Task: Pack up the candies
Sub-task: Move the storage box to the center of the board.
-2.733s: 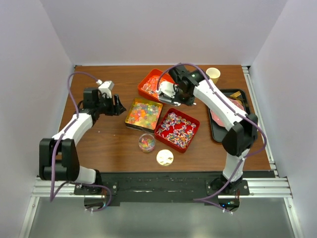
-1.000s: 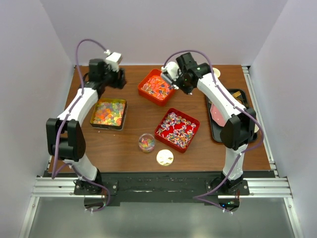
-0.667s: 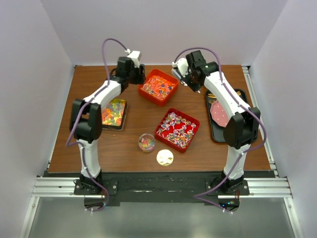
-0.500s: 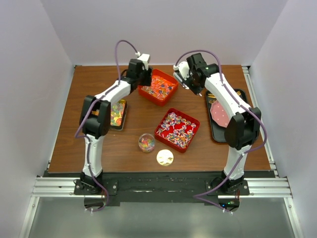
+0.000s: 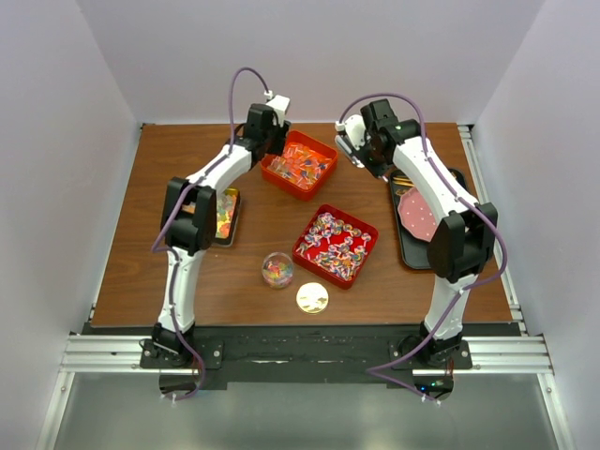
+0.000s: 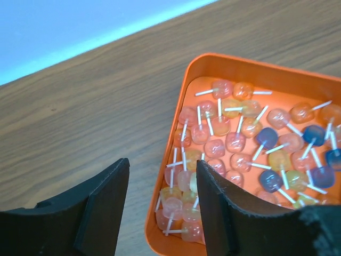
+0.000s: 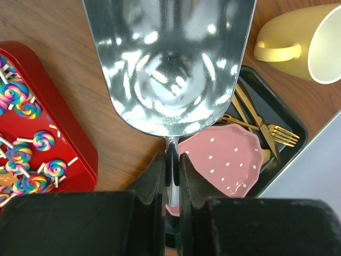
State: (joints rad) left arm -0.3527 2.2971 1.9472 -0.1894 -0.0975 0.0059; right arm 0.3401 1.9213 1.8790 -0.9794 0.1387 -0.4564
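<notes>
The candies lie in several containers: translucent pink, orange and blue lollipops (image 6: 240,144) in an orange tray (image 5: 302,165), swirled lollipops (image 5: 336,244) in a red tray (image 7: 80,149), gummies in a tin (image 5: 221,214), and a few in a small clear jar (image 5: 277,270). My left gripper (image 6: 162,213) is open and hovers over the orange tray's left side, its wall (image 6: 184,96) below the gap between the fingers. My right gripper (image 7: 170,170) is shut on the thin handle of a shiny metal scoop (image 7: 170,64), whose bowl is empty, above bare wood to the right of the orange tray.
A round gold lid (image 5: 312,298) lies near the front. At the right, a black tray (image 7: 290,128) holds a pink dotted plate (image 7: 224,165) and gold cutlery (image 7: 261,122). A yellow cup (image 7: 309,42) stands behind it.
My left arm has swung from the back left across to the orange tray. My right arm drew the scoop rightward, off that tray.
</notes>
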